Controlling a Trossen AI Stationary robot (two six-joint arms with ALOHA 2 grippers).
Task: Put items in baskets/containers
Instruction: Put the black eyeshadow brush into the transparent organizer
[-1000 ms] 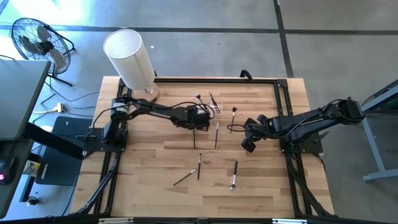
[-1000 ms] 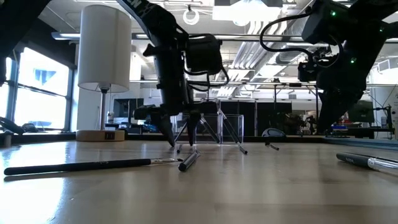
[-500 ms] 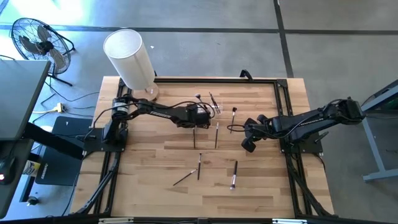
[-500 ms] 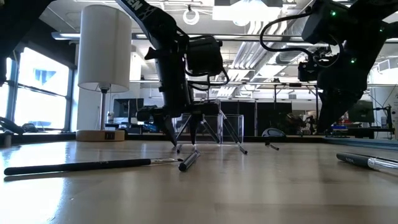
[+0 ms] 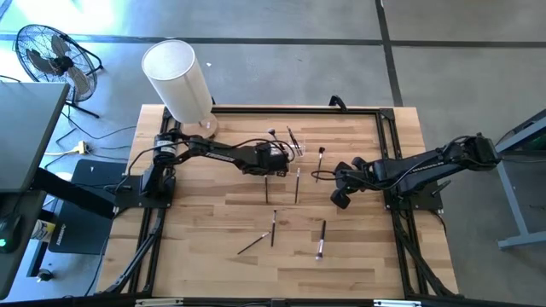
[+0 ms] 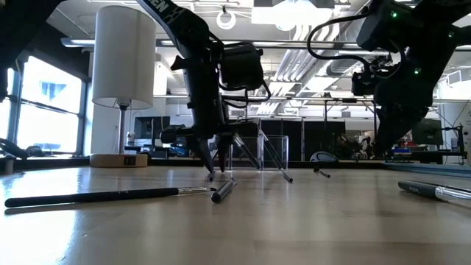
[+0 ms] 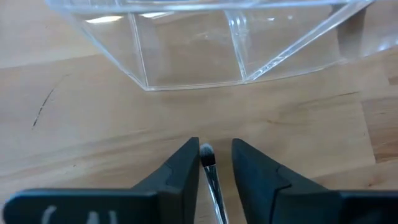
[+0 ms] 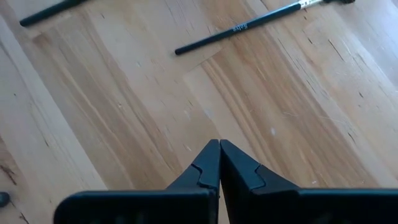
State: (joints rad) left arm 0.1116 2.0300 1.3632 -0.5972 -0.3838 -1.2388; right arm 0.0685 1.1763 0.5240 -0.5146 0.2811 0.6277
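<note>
Two arms over one wooden table point(image 5: 213, 222).

Left gripper point(image 5: 275, 169): in the high view it sits mid-table beside the clear holder point(image 5: 294, 143), whose outline there is only faint glints. The left wrist view alone shows the detail: the fingers point(image 7: 180, 171) are parted a little, one on each side of a thin brush point(image 7: 210, 174) lying on the wood, its pale bristle tip toward the holder point(image 7: 205, 37); whether the pads touch the brush cannot be told. That view also shows the holder's inner dividing walls, and a strip of bare wood between it and the brush tip. In the low view the gripper point(image 6: 221, 156) points down with its tips close to the tabletop.

Right gripper point(image 5: 342, 194): right of centre in the high view, fingers not readable there. The right wrist view shows them pressed together with nothing between, above bare wood, with a dark-handled brush point(image 8: 249, 28) farther off.

Loose brushes, high view: one by the holder point(image 5: 297, 184), one with a dark tuft point(image 5: 321, 158), and three nearer the front point(image 5: 253, 244) point(image 5: 273, 228) point(image 5: 321, 240). The low view shows one long brush point(image 6: 103, 196) lying across the foreground.

White cylinder point(image 5: 177, 81): back left corner.
</note>
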